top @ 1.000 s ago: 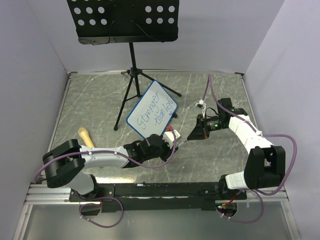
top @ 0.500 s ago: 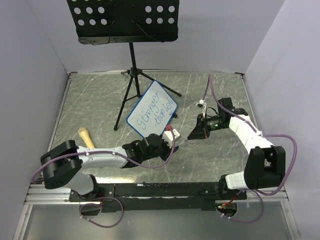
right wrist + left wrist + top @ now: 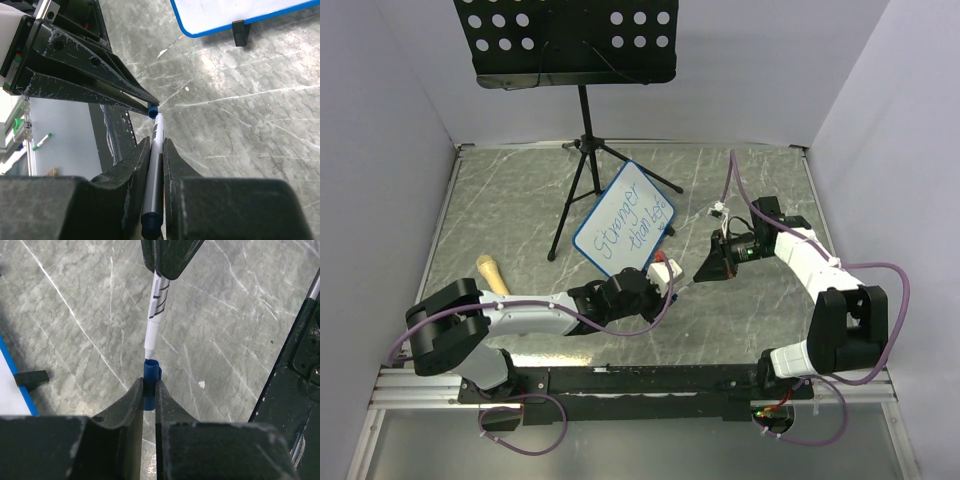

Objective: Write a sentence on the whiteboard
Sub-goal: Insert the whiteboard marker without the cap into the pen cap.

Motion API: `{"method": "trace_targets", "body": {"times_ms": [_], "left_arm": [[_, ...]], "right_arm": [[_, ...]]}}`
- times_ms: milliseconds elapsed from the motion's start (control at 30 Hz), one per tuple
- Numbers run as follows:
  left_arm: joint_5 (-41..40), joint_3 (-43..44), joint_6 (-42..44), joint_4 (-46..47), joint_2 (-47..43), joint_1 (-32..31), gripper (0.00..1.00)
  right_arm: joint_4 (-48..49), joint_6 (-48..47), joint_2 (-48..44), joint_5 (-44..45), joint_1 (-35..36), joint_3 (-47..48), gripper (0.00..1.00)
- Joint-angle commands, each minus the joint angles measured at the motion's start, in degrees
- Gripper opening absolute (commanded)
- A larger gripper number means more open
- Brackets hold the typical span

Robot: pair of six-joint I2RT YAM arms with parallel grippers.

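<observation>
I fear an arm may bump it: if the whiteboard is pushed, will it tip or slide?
The whiteboard probably tips easily: it stands on small black feet. Thin and seemingly light, it may also slide on the smooth table.

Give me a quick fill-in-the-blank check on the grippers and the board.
1. The left gripper is shut on a cap coloured ____.
2. The right gripper is shut on a marker whose tip points at the ____.
3. On the whiteboard, the first line of the sentence reads ____.
Missing words: blue; cap; Stronger.
</observation>
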Motion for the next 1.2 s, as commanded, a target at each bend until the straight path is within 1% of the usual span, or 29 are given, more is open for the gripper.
{"method": "trace_targets", "body": {"times_ms": [0, 167, 333, 533, 667, 867, 967, 1167], "left_arm": [[0.7, 3.2, 0.6, 2.9, 0.7, -0.4, 0.04], [0.8, 3.5, 0.8, 3.3, 1.3, -0.3, 0.04], [1.5, 3.9, 0.8, 2.4, 2.6, -0.3, 0.04], [1.5, 1.0, -0.1, 2.1, 2.0, -0.3, 0.04], [0.7, -1.2, -0.6, 2.7, 0.7, -0.3, 0.04], [0.1, -0.9, -0.5, 2.3, 0.6, -0.2, 0.04], [0.0, -0.8, -0.5, 2.9, 0.6, -0.2, 0.04], [-0.5, -0.1, -0.7, 3.0, 0.5, -0.2, 0.04]], "right_arm": [[-1.7, -1.6, 0.6, -2.8, 1.4, 1.4, 0.0], [-2.9, -2.8, 0.6, -4.0, 1.6, 1.8, 0.0], [-0.5, -0.8, -1.8, -1.9, 1.5, 1.6, 0.0], [2.3, 1.6, -4.8, 1.3, 0.8, 0.3, 0.0], [2.7, 1.9, -5.6, 1.6, -0.2, 0.0, 0.0], [1.3, 0.9, -4.8, 0.8, -0.3, 0.3, 0.0], [-1.4, -1.0, -3.3, 0.0, 0.1, 0.7, 0.0], [-1.2, -1.6, -2.2, 0.5, 0.7, 1.0, 0.0]]}}
